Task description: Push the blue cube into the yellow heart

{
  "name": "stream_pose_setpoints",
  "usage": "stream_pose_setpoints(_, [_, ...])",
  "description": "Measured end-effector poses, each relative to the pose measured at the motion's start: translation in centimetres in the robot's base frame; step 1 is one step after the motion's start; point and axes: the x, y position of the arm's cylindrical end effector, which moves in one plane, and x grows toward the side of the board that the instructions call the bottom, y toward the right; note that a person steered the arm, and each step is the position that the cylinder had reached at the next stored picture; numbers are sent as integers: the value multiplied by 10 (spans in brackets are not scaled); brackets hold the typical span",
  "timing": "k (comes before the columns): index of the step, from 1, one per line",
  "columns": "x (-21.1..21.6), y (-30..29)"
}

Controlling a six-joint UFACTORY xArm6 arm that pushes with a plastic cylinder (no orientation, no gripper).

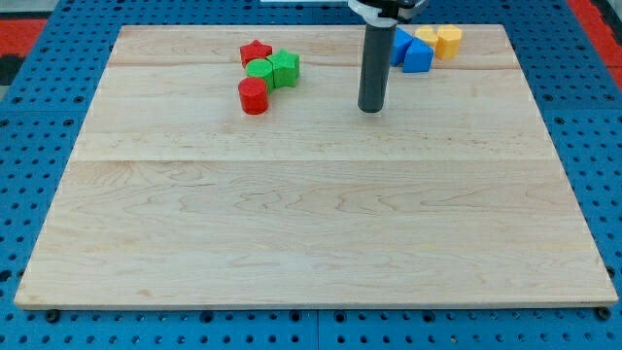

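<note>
Underneath, wooden board [311,224] rests on blue pegboard [39,97].

My tip [371,109] rests on the wooden board [311,233], just below-left of the blue cube [418,56]. That cube touches the yellow heart [427,38]; a yellow block [448,41] sits just right of the heart

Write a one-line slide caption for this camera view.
My tip rests below-left of the blue cube, which sits beside the yellow heart near the board's top edge.
</note>
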Motion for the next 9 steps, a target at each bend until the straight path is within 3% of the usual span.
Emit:
stream_pose_setpoints(1, [0,0])
stream_pose_setpoints(4, [-88,-13])
stream_pose_setpoints(7, [-112,-34])
stream_pose_setpoints(9, [-138,-12])
